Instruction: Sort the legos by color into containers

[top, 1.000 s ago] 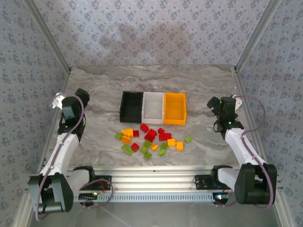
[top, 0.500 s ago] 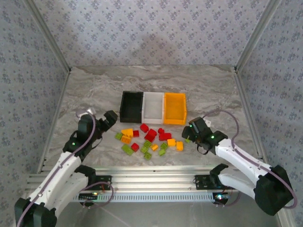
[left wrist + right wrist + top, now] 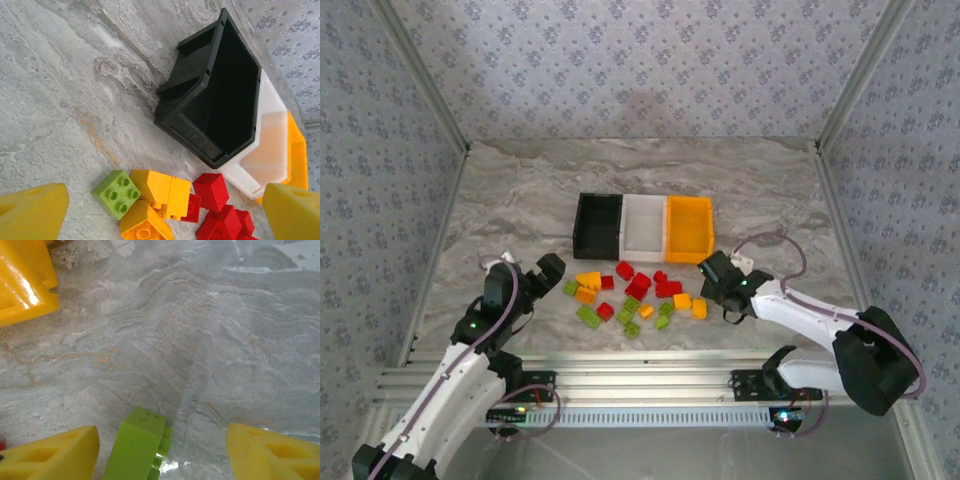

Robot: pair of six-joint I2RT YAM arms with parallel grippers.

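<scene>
Though ungripped, lego (image 3: 137,445) within right hand (image 3: 162,452)

No text, label, brand, number or sign is legible. The black bin (image 3: 220,95) shows faint relief on its front wall, too blurred to read.

Both arms reach forward and inward from their bases, elbows bent and wrists pitched down. The left gripper (image 3: 550,268) hangs low, its yellow fingers (image 3: 30,210) spread wide. The right gripper (image 3: 709,268) sits low too, its fingers (image 3: 50,455) parted.
</scene>
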